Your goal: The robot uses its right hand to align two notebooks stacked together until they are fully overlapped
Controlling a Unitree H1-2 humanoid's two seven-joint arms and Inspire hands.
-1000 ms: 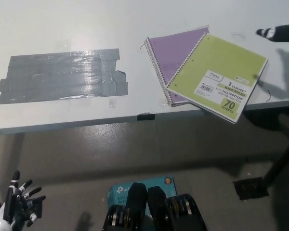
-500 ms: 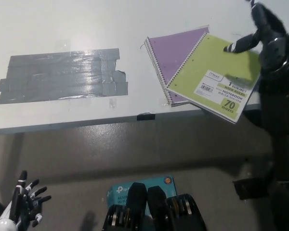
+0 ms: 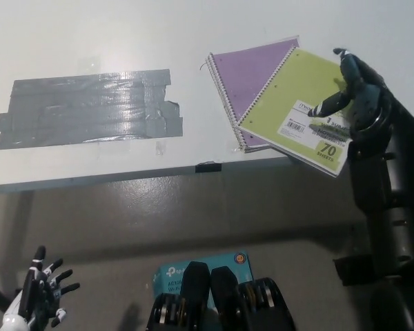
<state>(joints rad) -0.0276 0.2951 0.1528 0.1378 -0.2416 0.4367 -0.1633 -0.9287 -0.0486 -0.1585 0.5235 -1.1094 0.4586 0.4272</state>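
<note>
Right hand: the black right hand [image 3: 359, 93] lies over the right part of the top notebook, fingers spread apart and gripping nothing; one finger points left across the cover, and whether the palm presses down is hard to tell from this angle.
Top notebook: the lime-green spiral-bound notebook with a white label [image 3: 300, 103] sits mostly to the left of and under the right hand, turned at a slant, its lower right corner hanging past the table edge.
Bottom notebook: the purple spiral-bound notebook [image 3: 245, 72] lies under the green one, further left of the hand, showing as an uncovered triangle, so the two are partly overlapped.
Table: the white table top [image 3: 90, 34] carries both notebooks.
Tape: a wide patch of grey duct tape [image 3: 90, 107] is stuck far left of the hand.
Left hand: the white left hand [image 3: 38, 293] rests low at the lower left, below table level, fingers spread and empty.
</note>
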